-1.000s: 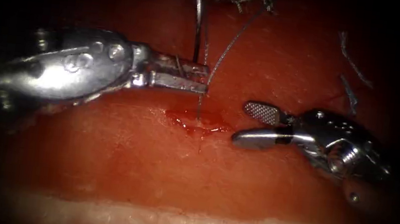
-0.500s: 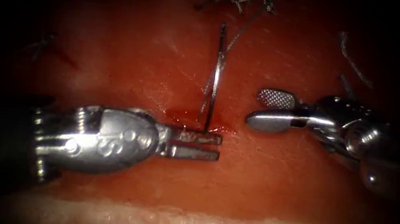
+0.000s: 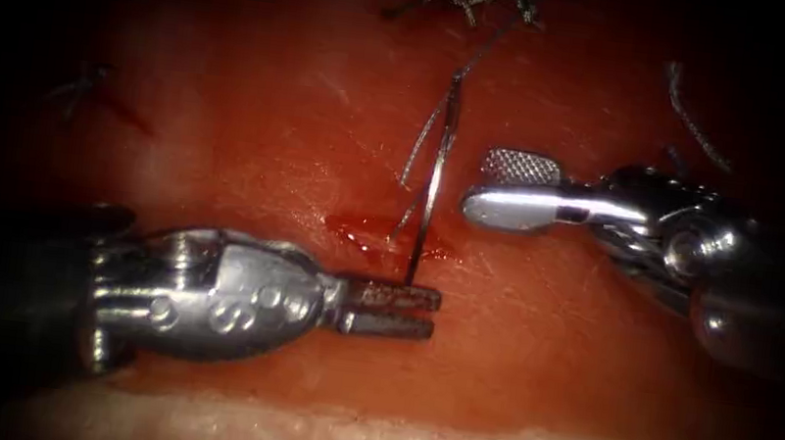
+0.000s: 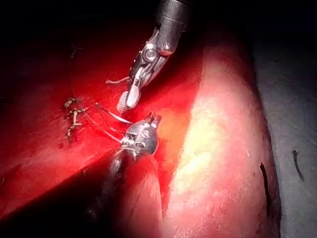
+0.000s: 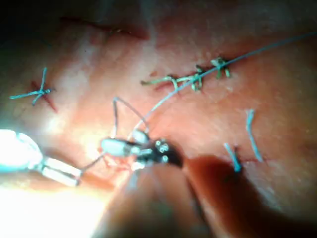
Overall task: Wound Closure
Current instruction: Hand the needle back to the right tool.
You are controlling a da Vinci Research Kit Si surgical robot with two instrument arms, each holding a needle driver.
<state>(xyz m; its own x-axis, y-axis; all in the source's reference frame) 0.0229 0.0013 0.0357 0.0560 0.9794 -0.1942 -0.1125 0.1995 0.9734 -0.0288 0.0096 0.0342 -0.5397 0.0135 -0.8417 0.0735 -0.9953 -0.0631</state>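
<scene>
At the far left of the endoscope view we note a small knotted stitch (image 3: 83, 81) lying on the tissue (image 3: 229, 359). The left tool (image 3: 426, 313) enters from the left and lies low across the tissue, its tip just below the cut (image 3: 380, 238). Its jaws are clamped together on the needle (image 3: 434, 185), gripping it at its lower end; the needle rises from the jaws in a shallow curve towards the upper part of the view. We see no part of the needle buried in the tissue. Red fluid (image 3: 357, 231) pools in the cut, just left of the needle's lower stretch. The thread (image 3: 474, 67) runs from the needle's upper end up and to the right to a knotted stitch line (image 3: 467, 0) near the top edge, and a second strand hangs down beside the needle towards the cut.

Right of the needle we find the right tool (image 3: 481, 183), coming in from the right at the level of the needle's middle. Its jaws stand apart, the ridged face of the upper one showing, and they hold nothing; the tips are just beside the needle without touching it. Cut ends of thread (image 3: 690, 116) lie on the tissue above this tool.

In the left wrist view the left tool (image 4: 152, 119) and the right tool (image 4: 126, 101) sit near each other, with the stitch line (image 4: 72, 116) beside them
</scene>
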